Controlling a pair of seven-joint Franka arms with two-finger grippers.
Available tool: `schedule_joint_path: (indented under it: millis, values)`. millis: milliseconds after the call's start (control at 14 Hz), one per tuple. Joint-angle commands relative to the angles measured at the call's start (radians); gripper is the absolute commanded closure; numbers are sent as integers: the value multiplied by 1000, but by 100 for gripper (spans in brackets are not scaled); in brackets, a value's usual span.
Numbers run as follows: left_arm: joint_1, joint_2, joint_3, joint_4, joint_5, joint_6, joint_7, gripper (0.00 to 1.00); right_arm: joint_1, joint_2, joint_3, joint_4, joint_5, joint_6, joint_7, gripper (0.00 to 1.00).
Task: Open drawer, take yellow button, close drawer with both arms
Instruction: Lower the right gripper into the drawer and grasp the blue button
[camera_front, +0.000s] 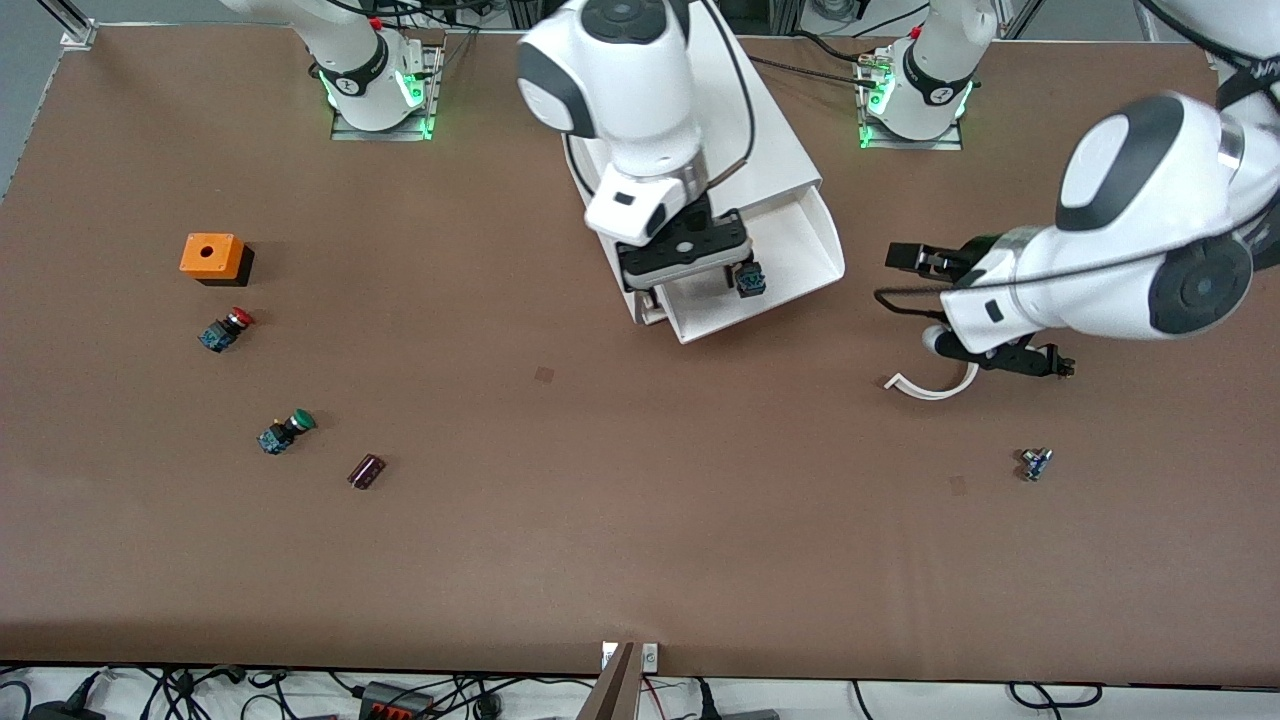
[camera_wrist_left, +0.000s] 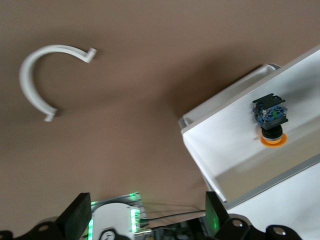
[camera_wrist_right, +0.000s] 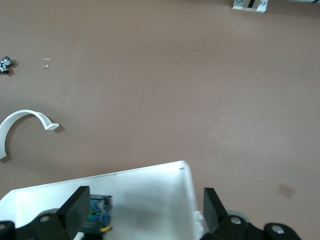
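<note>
Retrieval is your step: the right claw (camera_front: 700, 285) hangs spread over the pulled-out shallow white plastic drawer (camera_front: 800, 262), above the orange-capped, dark-bodied button (camera_wrist_left: 270, 119). Lower and pinch it. The left claw (camera_front: 1040, 362) waits, spread, near a white curved plastic strip (camera_front: 930, 385) on the brown surface (camera_front: 600, 500).

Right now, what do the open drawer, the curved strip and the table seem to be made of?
The drawer looks like glossy white plastic: thin, smooth walls with soft reflections. The curved strip is probably matte white plastic, a thin, even arc with a small hook at each end. The table seems covered in a matte brown sheet, perhaps rubber or felt; I cannot tell which.

button (camera_front: 750, 280) in drawer (camera_front: 790, 250) | right claw (camera_front: 700, 290) over drawer
</note>
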Motion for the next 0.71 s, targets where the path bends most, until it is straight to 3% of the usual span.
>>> schedule_joint_path:
  millis: [0,286,643]
  values:
    - [16,31,9,106,47,-37,-8,0,37,89,-14,98,-20,5,71,0]
    - [3,31,-2,114,132,-37,-71,0,49,109,-3,99,-17,28,72,0]
    - [3,31,-3,111,123,-39,-127,0,103,142,-11,98,-21,37,135,0]
